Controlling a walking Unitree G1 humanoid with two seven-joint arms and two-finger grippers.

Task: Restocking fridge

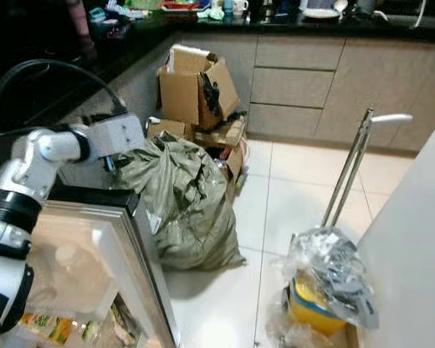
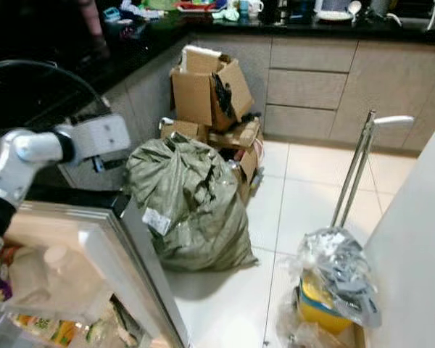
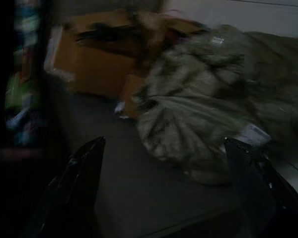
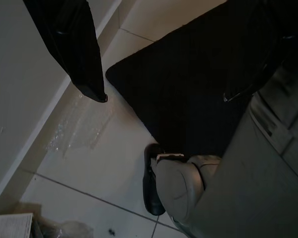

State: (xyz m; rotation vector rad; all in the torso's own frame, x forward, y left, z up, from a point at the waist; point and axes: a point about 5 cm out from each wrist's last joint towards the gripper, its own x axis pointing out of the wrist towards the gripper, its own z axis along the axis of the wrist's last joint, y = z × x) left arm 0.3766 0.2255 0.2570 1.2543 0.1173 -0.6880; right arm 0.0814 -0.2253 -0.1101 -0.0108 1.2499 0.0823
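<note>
- Now the left tool (image 3: pixel 164 188) hovers above the open fridge door (image 1: pixel 109 254), fingers apart, facing a green sack (image 1: pixel 185 203).
- Right tool (image 4: pixel 164 94) hangs over the floor (image 4: pixel 104 168), fingers apart.

Head stereo pair looks down; both share green sack (image 1: pixel 185 203).

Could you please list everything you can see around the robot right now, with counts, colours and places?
Fridge door: one, pale, open, lower left.
Sack: one, green-grey, crumpled, on the floor beside the door.
Cardboard boxes: several, brown, piled behind the sack against the cabinets.
Drawers: three, beige, under the dark countertop.
Trolley handle: one, silver, right.
Plastic bag: one, clear, over something yellow, at the trolley's foot.
Mat: one, black, on the floor tiles.
Left gripper: jaws open, facing the sack.
Right gripper: jaws open, above the mat.
</note>
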